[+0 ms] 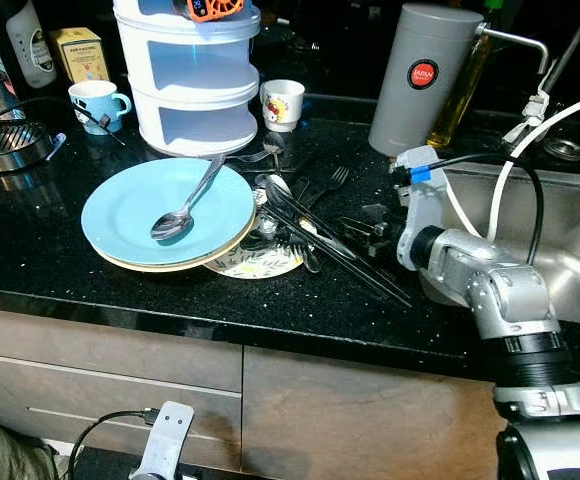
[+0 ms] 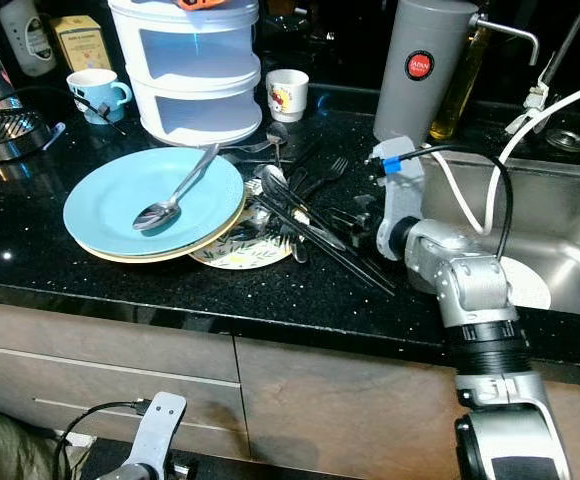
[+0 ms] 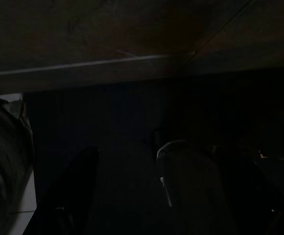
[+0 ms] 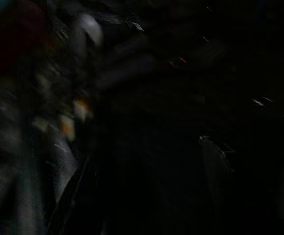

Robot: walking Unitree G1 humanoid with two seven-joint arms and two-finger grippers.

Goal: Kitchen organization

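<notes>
Cutlery (image 1: 315,225) lies in a loose heap at the middle of the frame on the black counter (image 1: 40,250), forks and dark-handled pieces crossing one another just right of the plates. A spoon (image 1: 185,205) rests on the blue plate (image 1: 120,215), which tops a small stack at centre left, with a patterned dish (image 1: 255,262) poking out from under its right edge. Behind the plates, at the top, stands a white tiered rack (image 1: 195,85), a blue mug (image 1: 95,103) to its left and a small white cup (image 1: 282,103) to its right. A grey flask (image 1: 420,75) rises at upper right, beside the sink (image 1: 570,250).

The right gripper (image 1: 367,232) reaches in from the right, its black fingers low at the right edge of the heap; how far they are parted, or whether they hold anything, I cannot tell, and the right wrist view is dark and blurred. The left arm (image 1: 162,445) hangs at the bottom of the frame in front of the drawers (image 1: 100,370). In the dim left wrist view, the left gripper's fingers (image 3: 73,191) stand well apart with nothing between them.
</notes>
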